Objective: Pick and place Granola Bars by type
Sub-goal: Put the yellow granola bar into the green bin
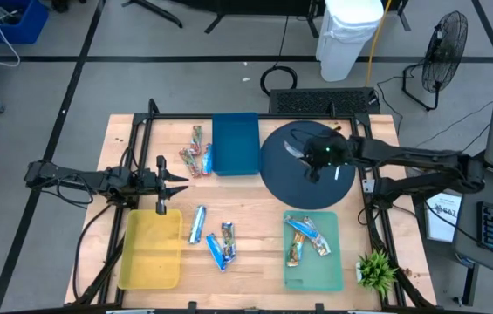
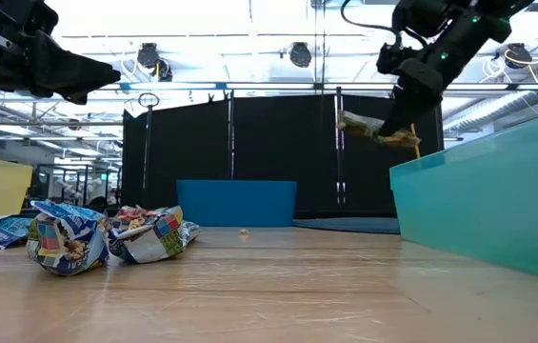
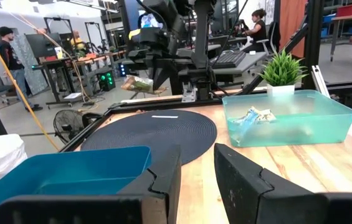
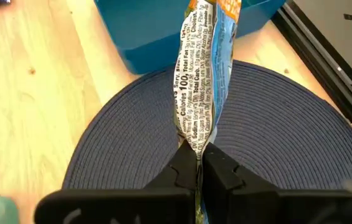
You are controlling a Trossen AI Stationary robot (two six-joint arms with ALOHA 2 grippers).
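My right gripper point(image 4: 199, 163) hangs over the dark round mat point(image 1: 303, 179) and is shut on a granola bar point(image 4: 202, 81) in a blue, orange and white wrapper. The low view shows this bar point(image 2: 373, 129) in the air. My left gripper point(image 1: 179, 179) waits open at the table's left, above the yellow tray point(image 1: 152, 253), with nothing between its fingers. Two reddish multicoloured bars point(image 1: 196, 150) lie beside the blue tray point(image 1: 235, 144). Two blue bars point(image 1: 222, 244) lie on the wood at mid-table. More bars point(image 1: 303, 237) lie in the green tray point(image 1: 314, 272). My right gripper pinches the bar's crimped near end point(image 4: 195, 142) between its two fingers. The fingers come slanting down from the table's right side, in line with the bar's length. The bar sticks out ahead of the fingertips, lifted clear above the dark mat.
A small potted plant point(image 1: 377, 270) stands at the table's near right corner. Black frame rails point(image 1: 373, 209) run along the table's sides. A white bin point(image 1: 348, 35) and a fan point(image 1: 442, 52) stand on the floor beyond the far edge.
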